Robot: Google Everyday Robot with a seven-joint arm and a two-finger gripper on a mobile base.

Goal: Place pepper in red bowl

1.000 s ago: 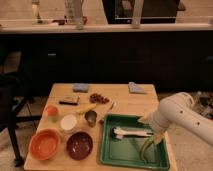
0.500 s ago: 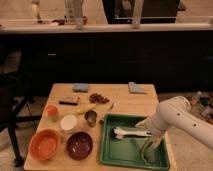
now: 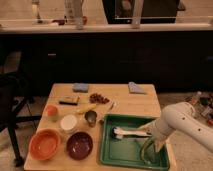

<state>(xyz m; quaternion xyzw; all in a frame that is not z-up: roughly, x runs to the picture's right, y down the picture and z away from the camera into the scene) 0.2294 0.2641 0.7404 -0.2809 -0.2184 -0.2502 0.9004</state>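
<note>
The pepper (image 3: 143, 157) is a slim curved green shape lying in the near right part of the green tray (image 3: 112, 152). My gripper (image 3: 149, 148) hangs from the white arm at the right and reaches down into the tray right over the pepper, fingers open on either side of it. The red bowl (image 3: 45, 144), orange-red with a paler inside, stands at the table's near left corner, well away from the gripper.
A maroon bowl (image 3: 79, 145) sits beside the red bowl. A white utensil (image 3: 127, 132) lies in the tray. Behind are a white cup (image 3: 68, 122), small orange cup (image 3: 51, 110), metal cup (image 3: 91, 116), yellow item (image 3: 86, 108), snacks (image 3: 99, 98) and two blue cloths (image 3: 80, 87).
The arm has shifted slightly right and lower over the tray, bringing the gripper down at the pepper. Nothing on the table has moved.
</note>
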